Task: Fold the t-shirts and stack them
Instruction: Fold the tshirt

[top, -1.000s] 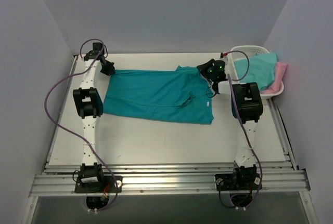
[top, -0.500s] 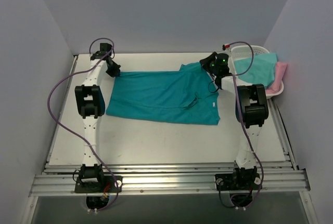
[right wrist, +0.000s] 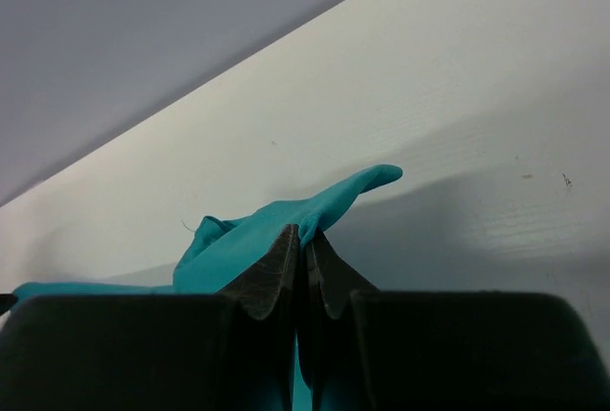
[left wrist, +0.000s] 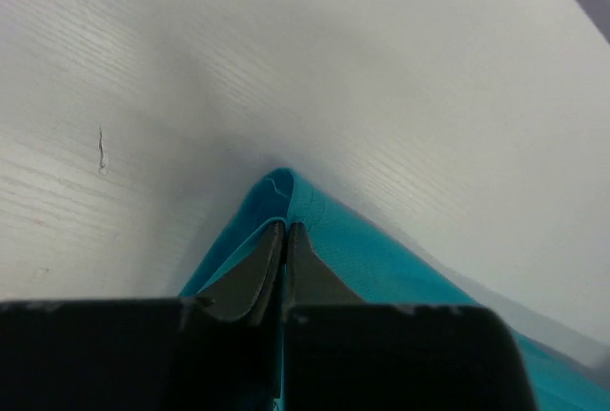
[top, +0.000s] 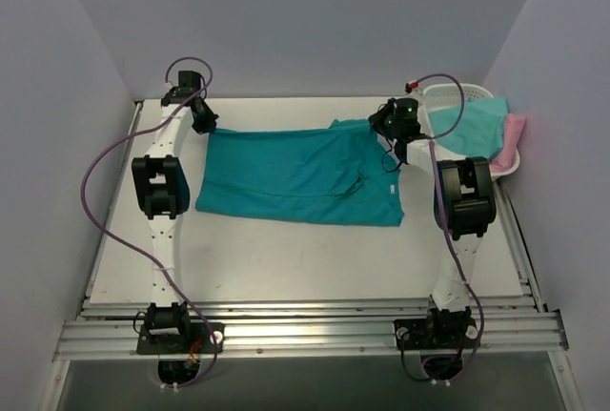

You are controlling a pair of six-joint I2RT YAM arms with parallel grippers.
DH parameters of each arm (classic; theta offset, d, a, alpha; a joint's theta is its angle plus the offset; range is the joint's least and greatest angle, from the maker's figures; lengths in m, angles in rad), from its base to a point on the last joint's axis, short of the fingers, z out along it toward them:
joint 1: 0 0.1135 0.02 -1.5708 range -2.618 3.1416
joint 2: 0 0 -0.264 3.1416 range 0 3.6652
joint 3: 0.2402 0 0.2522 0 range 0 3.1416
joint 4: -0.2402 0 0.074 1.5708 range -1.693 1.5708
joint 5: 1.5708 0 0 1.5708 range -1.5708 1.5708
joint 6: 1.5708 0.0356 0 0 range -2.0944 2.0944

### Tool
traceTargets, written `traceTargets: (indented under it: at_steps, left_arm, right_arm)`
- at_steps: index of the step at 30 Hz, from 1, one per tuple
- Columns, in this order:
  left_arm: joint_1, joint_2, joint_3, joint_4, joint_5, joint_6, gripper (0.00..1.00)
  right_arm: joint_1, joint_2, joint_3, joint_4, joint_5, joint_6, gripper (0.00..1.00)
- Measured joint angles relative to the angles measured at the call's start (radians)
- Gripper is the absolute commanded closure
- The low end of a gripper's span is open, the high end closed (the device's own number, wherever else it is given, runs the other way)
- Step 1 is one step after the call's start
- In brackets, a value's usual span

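Teal tee [top: 295, 174] spread flat on far half of pale tbl [top: 286, 258]. L gripper [left wrist: 285, 230] pinched shut on its far-left corner, R gripper [right wrist: 305, 239] pinched on far-right corner. Aqua tee [top: 477, 125] + pink tee [top: 516, 133] in white basket [top: 448, 94], far right. Grey walls [top: 305, 20] on 3 sides

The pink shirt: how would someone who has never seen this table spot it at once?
Look to the far right corner of the table, where a white basket stands. Inside, the pink shirt lies against the right rim, beside an aqua shirt; it is the only pink cloth in view.
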Motion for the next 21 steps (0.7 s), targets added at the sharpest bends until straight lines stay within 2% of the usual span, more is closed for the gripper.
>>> traceTargets:
  at_steps: [5,11,18,21]
  left_arm:
    - [0.000,-0.040,0.002,0.022,0.001,0.050,0.98]
    - [0.002,-0.141,-0.117,0.091,0.026,0.088,0.98]
    - [0.011,-0.148,-0.121,0.106,0.051,0.111,0.98]
    - [0.011,-0.200,-0.232,0.144,0.043,0.116,0.98]
  right_arm:
    - [0.003,0.001,0.000,-0.020,0.000,-0.019,1.00]
    - [0.016,0.001,0.000,-0.046,0.005,-0.042,1.00]
    - [0.032,-0.004,-0.002,-0.076,0.016,-0.064,1.00]
    - [0.039,-0.040,-0.037,-0.088,0.019,-0.067,1.00]
